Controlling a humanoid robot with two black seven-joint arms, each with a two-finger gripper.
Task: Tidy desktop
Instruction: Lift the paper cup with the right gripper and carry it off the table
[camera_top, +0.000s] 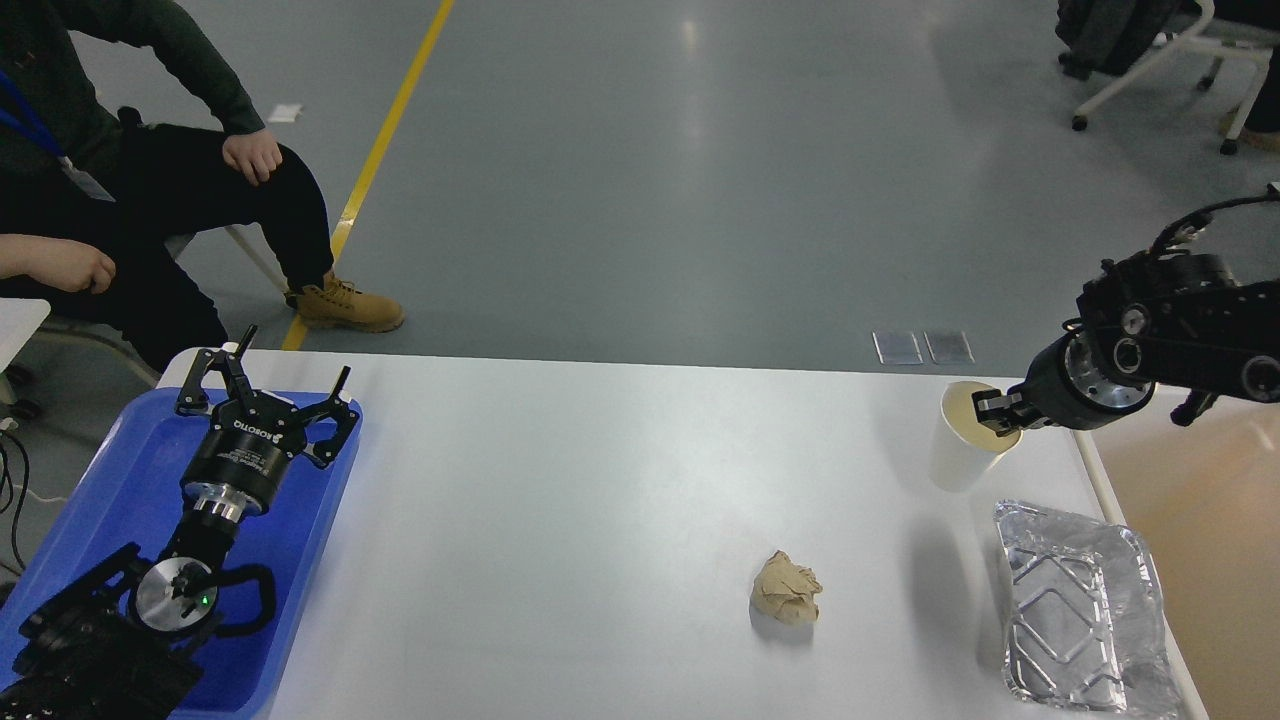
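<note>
The white desktop (600, 520) fills the lower part of the head view. My right gripper (992, 410) is shut on the rim of a white paper cup (962, 450) and holds it tilted in the air above the desktop's right side. A crumpled brown paper ball (786, 589) lies on the desktop right of centre. An empty foil tray (1085, 610) lies at the front right corner. My left gripper (262, 383) is open and empty above the blue tray (110, 480) at the left.
A seated person (150, 190) in dark clothes and tan boots is beyond the table's far left corner. A beige surface (1200, 540) lies right of the table edge. A chair (1160, 50) stands at the far right.
</note>
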